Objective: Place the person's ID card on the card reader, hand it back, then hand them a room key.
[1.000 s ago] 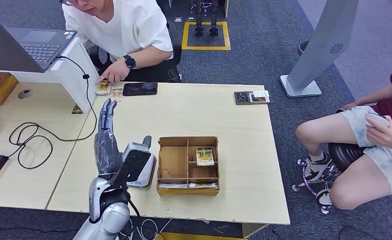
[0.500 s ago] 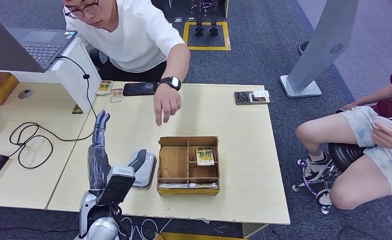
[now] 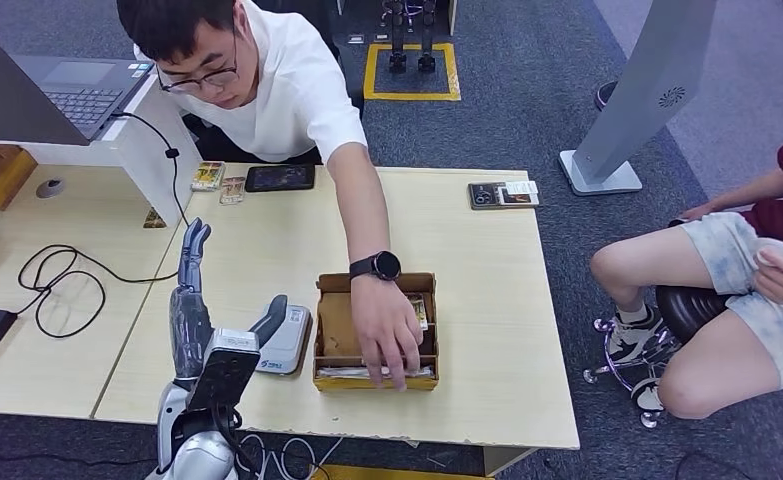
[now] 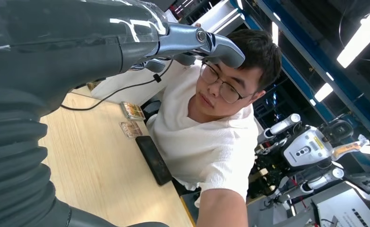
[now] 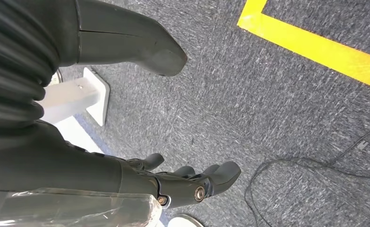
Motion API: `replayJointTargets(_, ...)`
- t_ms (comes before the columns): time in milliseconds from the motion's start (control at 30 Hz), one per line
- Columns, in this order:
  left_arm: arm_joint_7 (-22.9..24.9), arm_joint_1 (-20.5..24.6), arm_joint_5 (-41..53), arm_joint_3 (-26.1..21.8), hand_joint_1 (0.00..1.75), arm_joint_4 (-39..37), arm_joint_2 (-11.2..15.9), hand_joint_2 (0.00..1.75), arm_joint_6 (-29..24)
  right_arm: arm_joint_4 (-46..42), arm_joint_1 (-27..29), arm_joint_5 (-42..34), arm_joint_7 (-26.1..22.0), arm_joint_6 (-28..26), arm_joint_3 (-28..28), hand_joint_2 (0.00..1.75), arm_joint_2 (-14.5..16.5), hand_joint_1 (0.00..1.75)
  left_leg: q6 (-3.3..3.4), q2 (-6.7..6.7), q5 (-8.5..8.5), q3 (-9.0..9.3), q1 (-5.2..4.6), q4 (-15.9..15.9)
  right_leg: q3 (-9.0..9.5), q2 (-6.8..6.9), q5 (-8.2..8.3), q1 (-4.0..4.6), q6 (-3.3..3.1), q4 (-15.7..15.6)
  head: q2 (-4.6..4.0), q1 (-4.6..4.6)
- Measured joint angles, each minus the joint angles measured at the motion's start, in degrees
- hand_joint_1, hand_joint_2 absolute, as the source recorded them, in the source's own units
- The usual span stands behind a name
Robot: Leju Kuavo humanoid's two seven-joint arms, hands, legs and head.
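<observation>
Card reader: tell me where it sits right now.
In the head view, the card reader lies on the table's near-left part, between the left hand and the wooden box.

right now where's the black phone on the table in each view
Head view: the black phone lies flat at the table's far edge, just right of two small cards.
Left wrist view: the same phone is the dark slab on the wood, beside the person's white shirt.
Right wrist view: not in it; that camera faces the carpet.
Shared landmark: the two small cards next to the phone.
</observation>
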State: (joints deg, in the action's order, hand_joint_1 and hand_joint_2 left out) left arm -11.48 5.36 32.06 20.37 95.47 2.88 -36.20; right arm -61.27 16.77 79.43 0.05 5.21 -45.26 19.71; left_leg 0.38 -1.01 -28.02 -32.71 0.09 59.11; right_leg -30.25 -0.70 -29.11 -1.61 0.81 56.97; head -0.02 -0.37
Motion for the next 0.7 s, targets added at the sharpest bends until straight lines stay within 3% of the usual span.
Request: replayJointTargets(700, -1.11, -2.83, 3.40, 0.00, 0.00, 1.40, 1.09, 1.75, -1.15, 0.51, -0.25, 0.09, -0.31, 0.23, -1.78, 1.75, 0.00, 0.00, 0.00, 0.00, 0.00, 0.00, 0.00, 0.00, 0.00, 0.00, 0.00, 0.00, 0.00, 0.00, 0.00, 0.00)
